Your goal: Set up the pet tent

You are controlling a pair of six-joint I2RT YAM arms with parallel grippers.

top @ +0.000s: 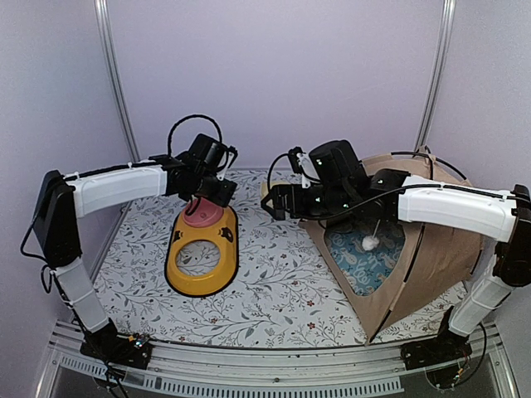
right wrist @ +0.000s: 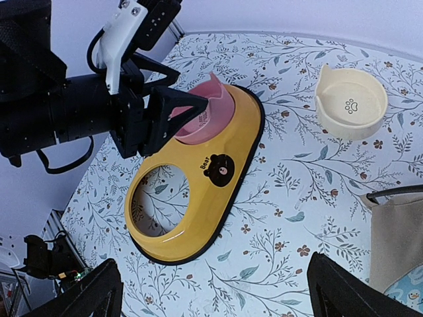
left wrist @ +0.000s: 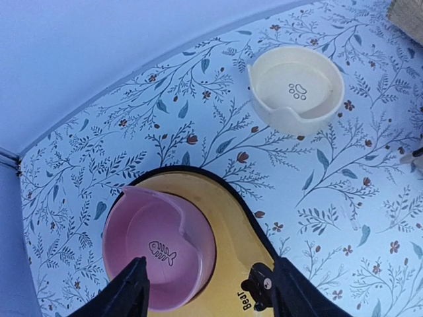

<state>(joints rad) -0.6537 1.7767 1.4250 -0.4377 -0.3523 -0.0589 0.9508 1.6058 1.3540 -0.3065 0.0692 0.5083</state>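
Beige fabric pet tent [top: 440, 249] stands domed; left gripper [left wrist: 208, 287] and right gripper [right wrist: 218, 290] both released.

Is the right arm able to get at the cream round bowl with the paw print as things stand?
Probably yes. The cream round bowl stands alone on the floral cloth with nothing over it, and the right gripper hangs open close by.
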